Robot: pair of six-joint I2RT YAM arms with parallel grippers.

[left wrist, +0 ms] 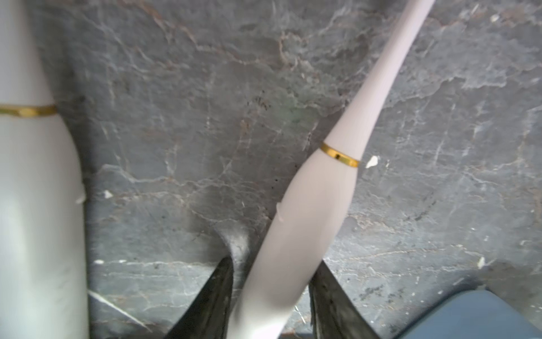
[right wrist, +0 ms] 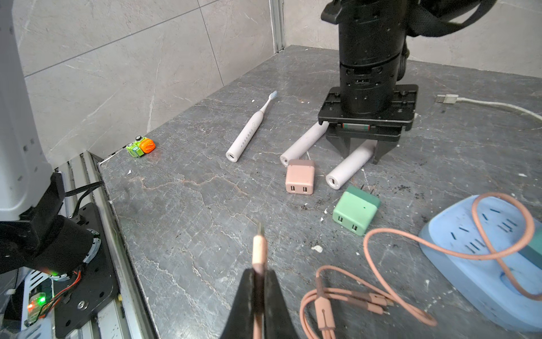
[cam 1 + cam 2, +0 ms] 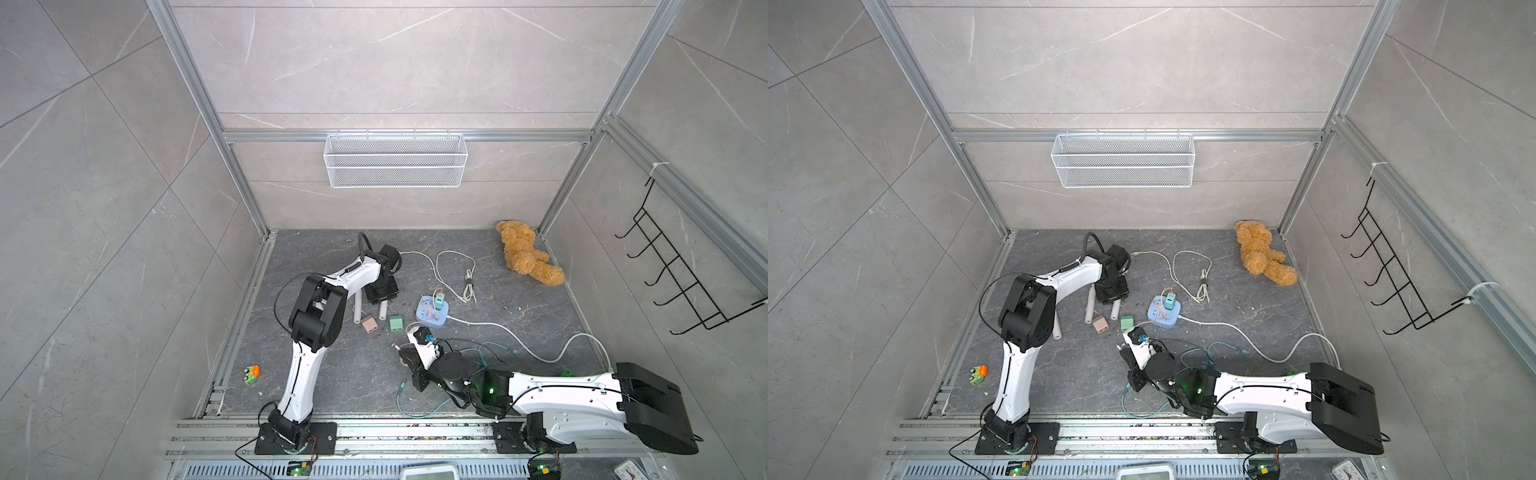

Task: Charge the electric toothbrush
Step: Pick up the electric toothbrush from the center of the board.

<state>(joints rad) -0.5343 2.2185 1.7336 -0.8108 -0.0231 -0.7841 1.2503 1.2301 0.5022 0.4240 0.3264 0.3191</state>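
Observation:
Three white electric toothbrushes lie on the dark stone floor. My left gripper stands over one toothbrush, its jaws open on either side of the handle with a gap showing beside one finger. The right wrist view shows that gripper straddling that toothbrush, with two more beside it. My right gripper is shut on the plug of a pink charging cable. The cable runs from a teal charger in the blue power strip.
A pink adapter cube and a green one lie between the toothbrushes and the power strip. Also there: a white cable, a teddy bear, a toy car, a teal cable, a wire basket.

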